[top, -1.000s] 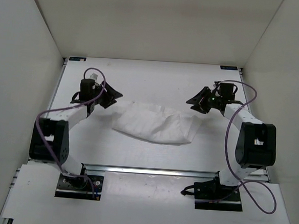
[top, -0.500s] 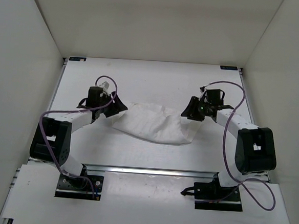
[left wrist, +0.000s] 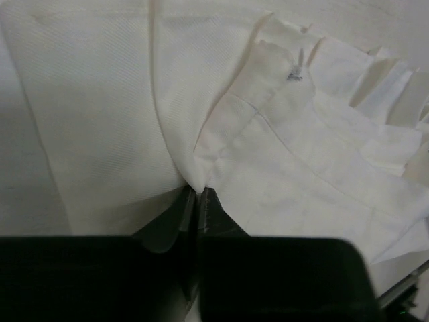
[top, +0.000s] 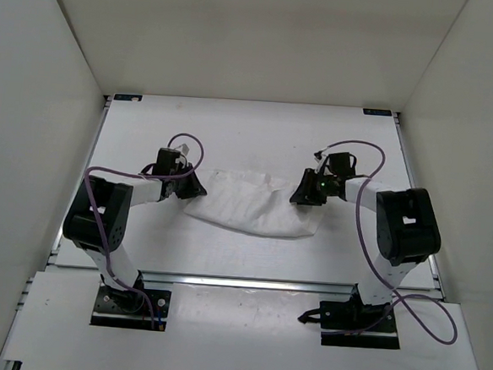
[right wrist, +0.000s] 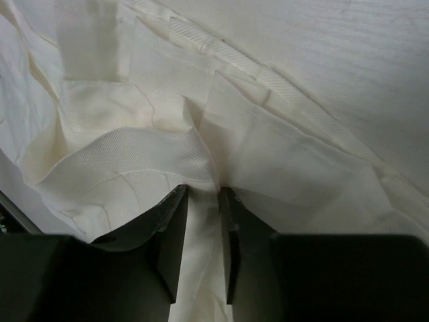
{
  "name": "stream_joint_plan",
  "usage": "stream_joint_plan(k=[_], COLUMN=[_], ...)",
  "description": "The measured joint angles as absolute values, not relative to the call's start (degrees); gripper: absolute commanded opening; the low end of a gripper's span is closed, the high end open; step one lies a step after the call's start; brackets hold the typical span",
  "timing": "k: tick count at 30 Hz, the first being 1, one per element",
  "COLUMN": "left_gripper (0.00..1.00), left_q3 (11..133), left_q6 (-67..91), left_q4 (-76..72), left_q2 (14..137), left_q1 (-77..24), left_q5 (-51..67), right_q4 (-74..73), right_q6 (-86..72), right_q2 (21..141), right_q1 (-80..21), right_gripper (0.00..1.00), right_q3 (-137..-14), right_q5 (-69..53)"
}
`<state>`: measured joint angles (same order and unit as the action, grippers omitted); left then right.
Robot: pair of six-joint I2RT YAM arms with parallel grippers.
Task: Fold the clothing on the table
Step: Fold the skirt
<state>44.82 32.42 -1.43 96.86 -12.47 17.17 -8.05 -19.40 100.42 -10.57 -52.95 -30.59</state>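
- Fingers (left wrist: 167, 225) of the left tool (left wrist: 198, 194) stand almost together, clenched on a pinched fold of the cloth (top: 258, 204) that runs down into the thin slit between them.
- Right tool (right wrist: 203, 196) is grasping the cloth as well. A strip of fabric fills the gap between its dark fingers, and creases bunch toward the tips.
- From above, the left tool sits at the cloth's left end on the far side. The right tool sits near the cloth's right end, also on the far side.
- Cloth is white and lies rumpled in a slanted band between the two tools, its near edge sagging toward the right.
- Beyond the left tool, a seam (left wrist: 268, 121) crosses the cloth past a small grey mark (left wrist: 293, 74). Pleated edges fan out to the right of it.
- Beyond the right tool, a ribbed hem (right wrist: 221, 57) runs along the cloth's far edge, with bare surface past it.
- Left arm (top: 100, 217) reaches in low from the cloth's left and right arm (top: 400, 225) from its right. A purple cable (top: 351, 144) loops above each wrist.
- Bench (top: 233, 133) is white and carries the cloth about midway across. A metal rail (top: 248, 282) runs on the cloth's near side.
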Motion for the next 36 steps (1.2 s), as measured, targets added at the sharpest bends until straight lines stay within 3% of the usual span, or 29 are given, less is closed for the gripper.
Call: stream_joint_plan(k=[1, 3, 11, 21, 26, 31, 32, 33, 34, 36], left_gripper=[0.0, 0.0, 0.0, 0.0, 0.0, 0.0, 0.05, 0.23, 0.34, 0.45], left_q3=[44.5, 44.1, 40.7, 34.1, 34.0, 32.1, 31.8, 31.7, 31.6, 31.6], left_q6=[32.6, 32.4, 32.5, 32.6, 33.5, 35.3, 35.6, 35.9, 36.0, 35.7], left_q4=[-1.5, -1.7, -2.4, 4.7, 4.5, 2.2, 1.4, 0.6, -0.4, -1.3], left_q2=[96.9, 96.8, 93.8, 74.8, 72.9, 74.6, 75.4, 76.2, 77.0, 78.7], left_q1=[-12.5, -12.6, -12.7, -15.7, -13.6, -11.7, -11.6, -11.4, -11.2, -10.6], left_q5=[17.3, 17.5, 17.6, 16.1, 14.8, 12.5, 12.4, 12.4, 12.3, 11.8], right_q4=[-7.7, -6.9, -6.8, -9.0, -9.6, -6.7, -6.3, -6.1, -6.0, -6.0], right_q6=[-19.2, -19.0, -19.7, -22.0, -22.8, -25.1, -25.5, -25.8, -25.9, -26.0], right_q2=[100.7, 101.4, 98.9, 75.1, 79.2, 94.8, 97.6, 100.0, 101.6, 103.2], right_q1=[-10.9, -11.3, -11.2, -13.0, -11.1, -7.8, -7.6, -7.6, -7.6, -7.6], right_gripper=[0.16, 0.0, 0.0, 0.0, 0.0, 0.0, 0.0, 0.01, 0.04, 0.27], right_q3=[-52.9, -53.1, -51.9, -39.6, -43.5, -53.7, -55.2, -56.2, -56.8, -57.1], right_q5=[-30.9, -31.4, -31.7, -29.6, -29.7, -31.6, -31.9, -32.1, -32.1, -31.1])
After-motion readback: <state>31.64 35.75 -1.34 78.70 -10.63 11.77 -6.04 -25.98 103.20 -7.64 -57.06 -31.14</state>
